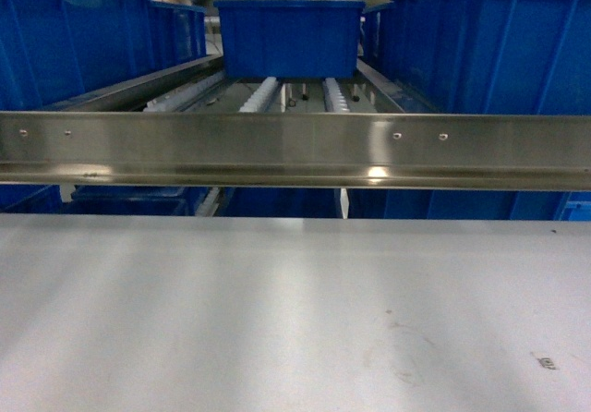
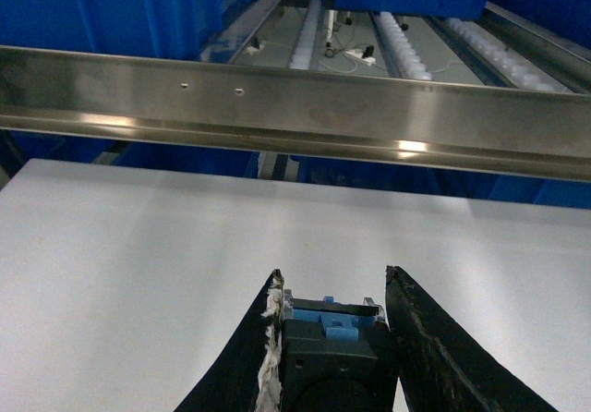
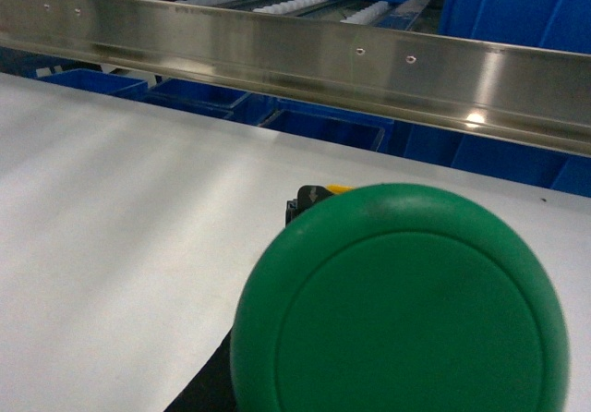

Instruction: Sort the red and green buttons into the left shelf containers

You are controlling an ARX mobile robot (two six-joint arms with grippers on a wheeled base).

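Filling right wrist view, green button (image 3: 399, 303), unseen from head, tubs (image 1: 290, 35) there.

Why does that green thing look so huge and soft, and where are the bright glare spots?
Right wrist view: the green button sits very near the lens, so it fills the frame and looks slightly soft, while the steel rail shows a glare spot. Head view: a lamp reflection on the rail; the table has hazy sheen. Left wrist view: two similar highlights on the rail.

Blue tubs (image 1: 83, 38) flank a centre tub (image 1: 289, 38) on rollers (image 1: 260, 93), behind steel rail (image 1: 295, 149); grey worktop (image 1: 231, 310) in front.
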